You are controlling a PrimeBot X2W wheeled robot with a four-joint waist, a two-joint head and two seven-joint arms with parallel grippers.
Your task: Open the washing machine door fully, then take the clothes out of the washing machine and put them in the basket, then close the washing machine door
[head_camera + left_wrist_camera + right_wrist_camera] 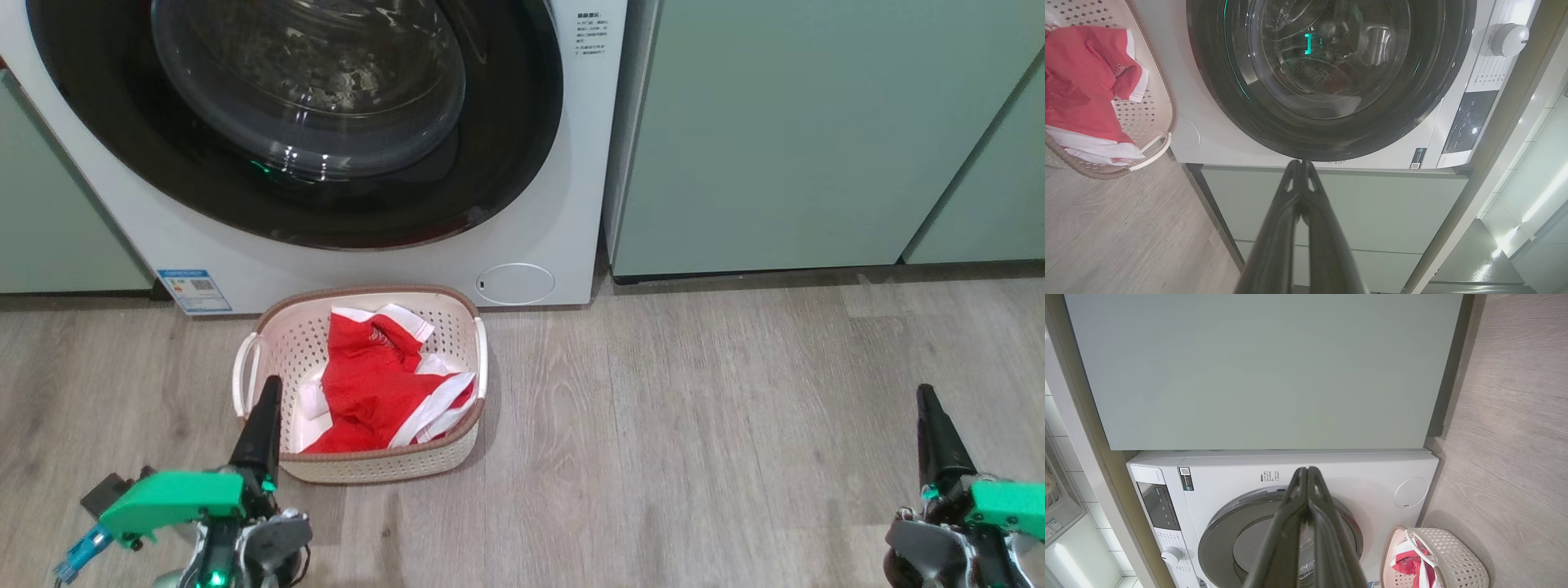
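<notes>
heaped in the basket [294,347], on the floor [694,425] just in front of the washing machine [543,233]: the clothes [371,388]. washing machine door [510,122] slightly ajar. left gripper [271,385] beside the basket, right gripper [926,394] well apart, fingers pressed together, holding nothing.

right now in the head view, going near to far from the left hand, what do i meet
left hand → basket with the clothes in it → washing machine door

Glossy black washing machine door [522,147], perforated plastic basket [457,322]
</notes>
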